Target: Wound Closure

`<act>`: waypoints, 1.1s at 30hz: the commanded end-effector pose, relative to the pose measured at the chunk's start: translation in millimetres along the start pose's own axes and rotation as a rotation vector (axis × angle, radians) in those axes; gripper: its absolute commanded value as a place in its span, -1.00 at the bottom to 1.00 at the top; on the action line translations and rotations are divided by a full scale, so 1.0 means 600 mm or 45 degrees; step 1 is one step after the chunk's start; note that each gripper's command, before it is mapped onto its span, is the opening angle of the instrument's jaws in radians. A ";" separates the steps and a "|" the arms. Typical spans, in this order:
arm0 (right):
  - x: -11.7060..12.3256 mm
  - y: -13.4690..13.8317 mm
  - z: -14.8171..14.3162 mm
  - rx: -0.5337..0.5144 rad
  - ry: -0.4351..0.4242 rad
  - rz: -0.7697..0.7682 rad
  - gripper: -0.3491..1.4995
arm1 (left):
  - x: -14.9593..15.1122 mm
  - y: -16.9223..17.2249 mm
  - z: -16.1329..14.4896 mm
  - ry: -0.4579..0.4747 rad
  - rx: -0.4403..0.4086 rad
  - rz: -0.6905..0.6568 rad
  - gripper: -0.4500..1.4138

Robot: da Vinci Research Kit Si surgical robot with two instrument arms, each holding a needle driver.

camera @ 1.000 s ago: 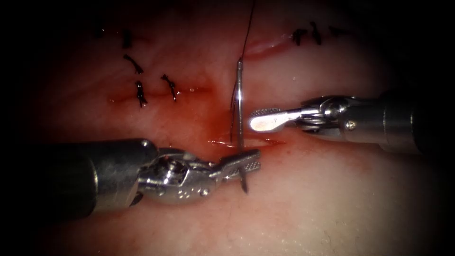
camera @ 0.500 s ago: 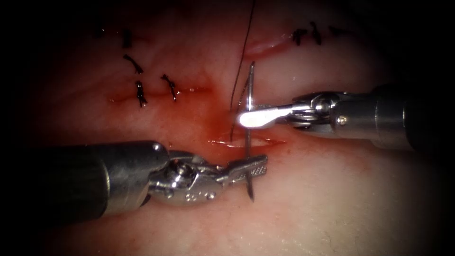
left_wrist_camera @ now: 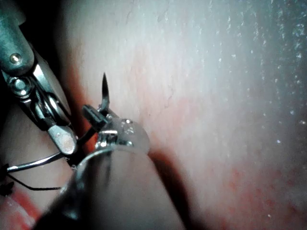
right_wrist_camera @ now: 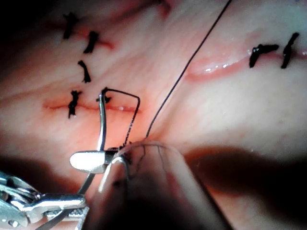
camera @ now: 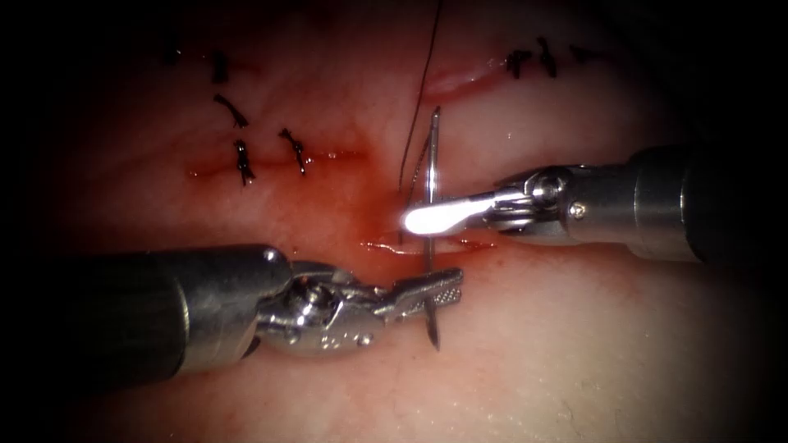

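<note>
Black knotted stitches sit toward the far left of the tissue, a small cluster of them along a closed part of the wound, with two or three more stitches toward the far right edge. Red fluid stains the pale, moist surface between them and pools around the short open cut near the middle; everything beyond the lit tissue is dark.

From the near left edge the left tool reaches across, its jaws pressed together on the needle close to the pointed end. That point sticks out just past the jaws on the near side of the cut; in the left wrist view the needle's tip rises free above the closed jaws. The needle stands free of the tissue, its curve running from the left tool away over the cut toward the far edge, where the thread leaves its tail and goes up out of sight; a loop of thread also hangs just left of the shaft.

From the right edge the right tool comes in level, its bright jaws lying across the needle's middle, right over the cut. Whether they are clamped on the needle I cannot tell.
</note>
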 end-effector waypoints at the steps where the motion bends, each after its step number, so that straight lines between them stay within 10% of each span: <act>1: 0.0006 -0.0001 0.0023 0.002 0.005 -0.002 0.04 | -0.0001 -0.0001 0.0013 0.000 0.002 0.001 -1.00; 8: 0.0007 -0.0002 0.0029 -0.013 0.053 0.002 -0.29 | 0.0004 0.0001 0.0014 -0.004 0.002 0.002 -1.00; 11: 0.0007 -0.0002 0.0030 -0.025 0.073 0.011 -1.00 | 0.0003 0.0001 0.0014 -0.004 0.002 0.002 -1.00; 19: -0.0004 0.0006 0.0026 -0.164 0.056 0.093 -1.00 | 0.0005 -0.0002 0.0011 -0.002 0.001 0.000 -1.00; 20: -0.0003 0.0007 0.0024 -0.164 0.056 0.093 -1.00 | 0.0005 -0.0002 0.0011 -0.002 0.001 0.000 -0.80; 22: 0.0000 0.0008 0.0022 -0.169 0.055 0.093 -1.00 | 0.0005 -0.0004 0.0011 -0.002 0.001 -0.001 0.37; 24: 0.0006 0.0010 0.0019 -0.154 0.066 0.095 -1.00 | 0.0003 -0.0007 0.0011 0.000 0.004 -0.094 0.73; 30: 0.0044 0.0020 0.0007 -0.132 0.218 -0.056 -1.00 | -0.0007 -0.0023 -0.0009 0.019 0.014 -0.364 0.93; 33: 0.0065 0.0028 0.0004 -0.126 0.299 -0.154 -1.00 | -0.0021 -0.0036 -0.0030 0.036 0.009 -0.473 0.46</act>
